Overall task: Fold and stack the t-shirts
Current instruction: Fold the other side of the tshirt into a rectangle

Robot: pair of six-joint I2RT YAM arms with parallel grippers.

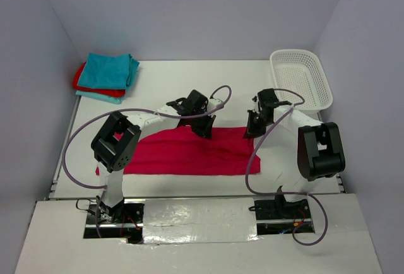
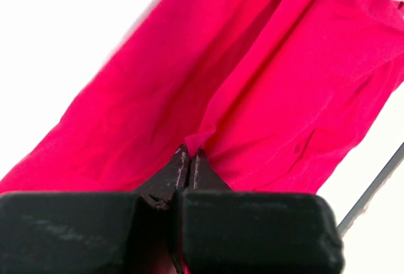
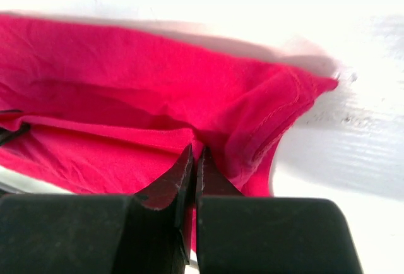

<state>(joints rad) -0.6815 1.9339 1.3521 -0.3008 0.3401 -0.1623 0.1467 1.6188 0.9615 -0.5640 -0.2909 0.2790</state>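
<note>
While the crimson shirt (image 1: 183, 157) lies spread across the near middle of the table (image 1: 164, 91), it is gripped in two places, in from its far edge. The left gripper (image 1: 204, 132) is set a little right of the shirt's middle, and in the left wrist view its jaws are seen pressed together on a raised fold of the cloth. The right gripper (image 1: 250, 132) is set near the shirt's right end. In the right wrist view its jaws are likewise closed, pinching the cloth just beside a stitched hem. Ridges are drawn up in the fabric toward both grippers. A stack (image 1: 108, 77) of folded shirts, teal on top with red showing beneath, is seen at the far left corner, well apart. A basket (image 1: 302, 77) is placed at the far right.
</note>
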